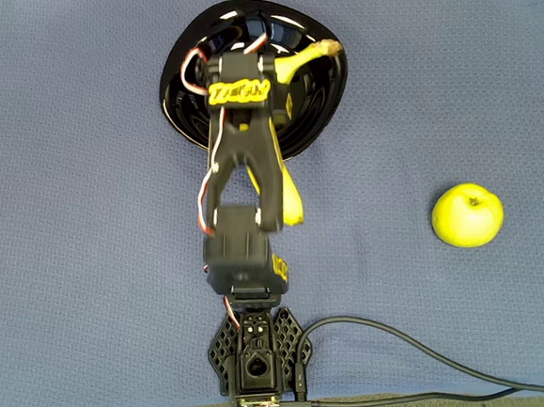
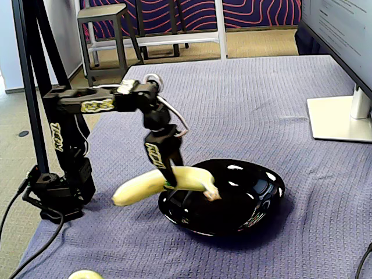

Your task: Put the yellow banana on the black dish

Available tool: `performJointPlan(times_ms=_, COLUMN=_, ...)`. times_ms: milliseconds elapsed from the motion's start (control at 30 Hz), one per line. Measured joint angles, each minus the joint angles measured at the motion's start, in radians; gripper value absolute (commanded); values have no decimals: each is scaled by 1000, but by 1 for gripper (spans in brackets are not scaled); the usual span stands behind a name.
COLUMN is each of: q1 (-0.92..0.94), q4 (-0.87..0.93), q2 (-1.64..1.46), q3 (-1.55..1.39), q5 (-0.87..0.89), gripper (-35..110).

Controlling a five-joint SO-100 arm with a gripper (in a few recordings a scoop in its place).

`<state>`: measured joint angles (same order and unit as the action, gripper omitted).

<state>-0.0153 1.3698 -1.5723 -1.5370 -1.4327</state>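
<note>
The yellow banana is held near its middle by my gripper, which is shut on it. Its brown stem end reaches over the glossy black dish, while the blunt end sticks out past the dish rim above the blue cloth. In the overhead view the banana runs under my arm, with its stem over the black dish. Whether the banana touches the dish I cannot tell.
A yellow-green apple lies on the cloth to the right of the arm base. Cables trail from the base along the near edge. A monitor stand sits at the far right of the table.
</note>
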Motion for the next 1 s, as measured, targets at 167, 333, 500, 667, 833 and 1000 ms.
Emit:
performJointPlan(times_ms=167, q1=-15, q4=0, q2=117, q3=138, q5=37, gripper=0)
performJointPlan(times_ms=333, q1=-67, q4=0, q2=175, q3=242, q5=91, gripper=0)
performJointPlan(times_ms=500, q1=-124, q4=115, q2=190, q3=341, q5=147, gripper=0)
performJointPlan(times_ms=667, q1=-163, q4=181, q2=232, q3=451, q5=172, gripper=0)
performJointPlan(times_ms=833, q1=-164, q4=198, q2=295, q3=522, q5=172, gripper=0)
performJointPlan(times_ms=1000, q1=-156, q4=198, q2=379, q3=606, q5=170, gripper=0)
